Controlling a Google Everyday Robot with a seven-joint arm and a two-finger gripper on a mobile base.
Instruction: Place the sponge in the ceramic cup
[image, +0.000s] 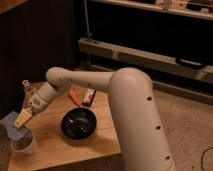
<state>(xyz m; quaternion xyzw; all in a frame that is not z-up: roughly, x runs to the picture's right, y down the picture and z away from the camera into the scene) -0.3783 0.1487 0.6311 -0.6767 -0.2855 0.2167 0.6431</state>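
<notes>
So your gripper (21, 120) is down at the front-left corner of the counter (52, 149), jaws pinching the sponge (9, 125) by its right side. The sponge hangs in the air just above the ceramic cup (24, 144) and a bit left of it, not inside. The cup stands upright right at that corner. The black pan (78, 125) sits mid-counter, near the front edge. The red-white-black bar (89, 97) lies toward the back edge, and a small clear bottle (27, 86) is near the back-left corner.
</notes>
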